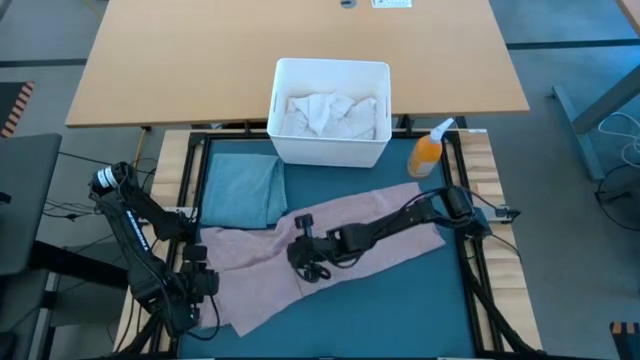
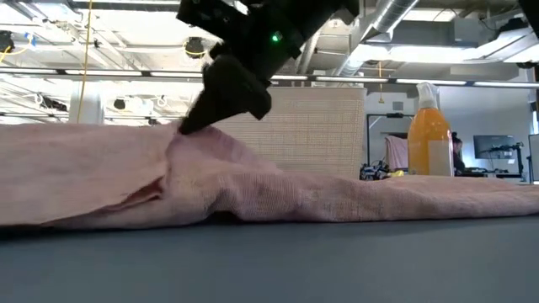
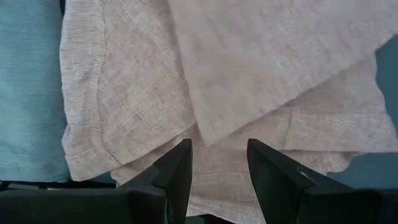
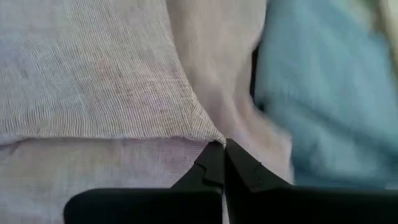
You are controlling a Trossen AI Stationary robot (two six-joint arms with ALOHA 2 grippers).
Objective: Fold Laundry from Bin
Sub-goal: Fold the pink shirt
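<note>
High view: right pincer (image 1: 304, 253) pinched tight on limp pink cloth (image 1: 390, 205) (light, floppy, take its hem); left pincer (image 1: 205, 283) agape, empty.

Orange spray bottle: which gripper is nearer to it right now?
Right. The right gripper is pinched on the pink shirt mid-mat, diagonally toward the near side from the orange spray bottle. The left gripper sits open at the shirt's near-left corner, farther away.

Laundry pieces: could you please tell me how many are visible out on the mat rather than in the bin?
2: the pink cloth spread across the mat, and a folded light blue piece beside the bin. More may lie hidden underneath.
</note>
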